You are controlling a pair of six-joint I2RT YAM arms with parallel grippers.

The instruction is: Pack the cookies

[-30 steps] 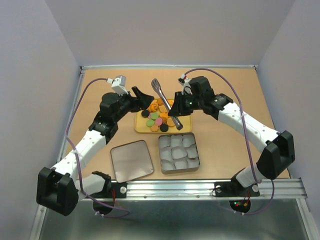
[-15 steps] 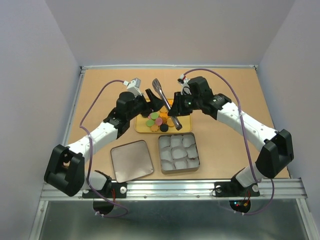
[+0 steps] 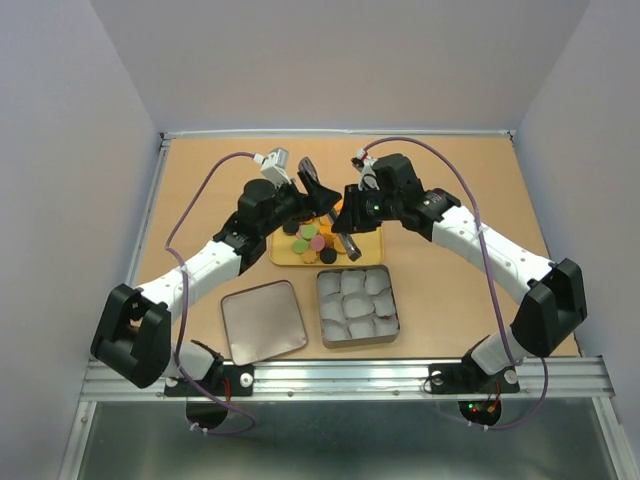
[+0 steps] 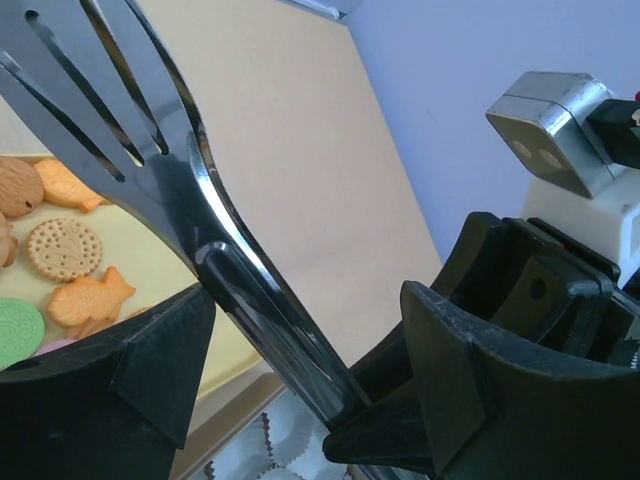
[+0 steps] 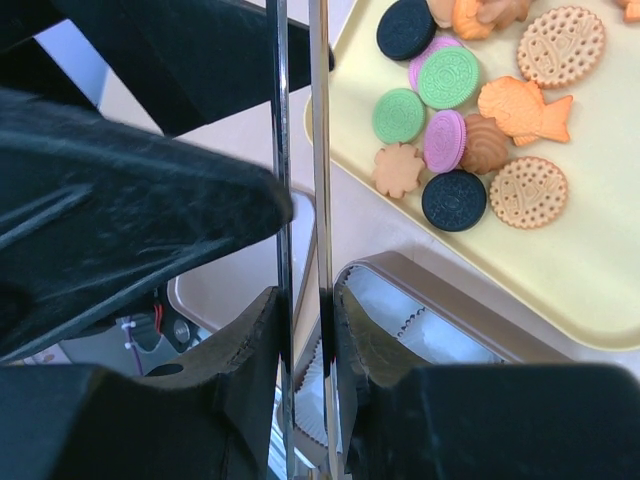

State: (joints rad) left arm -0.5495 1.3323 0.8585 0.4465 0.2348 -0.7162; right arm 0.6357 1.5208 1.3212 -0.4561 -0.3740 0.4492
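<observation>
The left arm has swung in from the left over the last second, and the left fingers (image 3: 318, 188) now stand wide open on either side of the tongs (image 4: 170, 170), not closed on them. The right fingers (image 3: 353, 207) are clamped on the tongs' two arms lower down. This looks like a hand-over or regrip, so packing has not begun. The cookies (image 3: 310, 238) all lie on the yellow tray (image 3: 283, 258), mid-desk. Just in front of it, the tin (image 3: 320, 305) holds white paper cups (image 3: 355, 300). One cup shows a dark spot too small to name. The lid (image 3: 263, 320) lies beside the tin
</observation>
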